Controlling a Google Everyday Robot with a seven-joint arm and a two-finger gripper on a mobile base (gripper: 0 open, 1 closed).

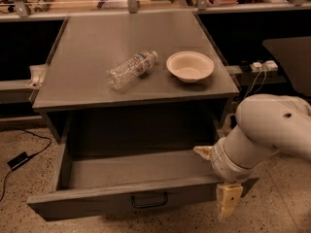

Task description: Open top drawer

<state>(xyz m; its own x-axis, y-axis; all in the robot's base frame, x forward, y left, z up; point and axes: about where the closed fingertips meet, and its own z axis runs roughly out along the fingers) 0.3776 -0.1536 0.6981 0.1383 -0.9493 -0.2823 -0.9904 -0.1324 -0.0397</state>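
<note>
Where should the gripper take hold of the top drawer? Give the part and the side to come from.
Take the top drawer by the dark bar handle at its front's centre, coming straight from the front. The bar lies horizontal and stands off the panel, so a grip over and under it should suit. The gripper hangs at the drawer's front corner, right of the handle.

Dim, warm-toned; brightest far above the gripper (228, 201), hung at a front corner of the top drawer (121, 199); deep shadow inside, up-left of it.
</note>
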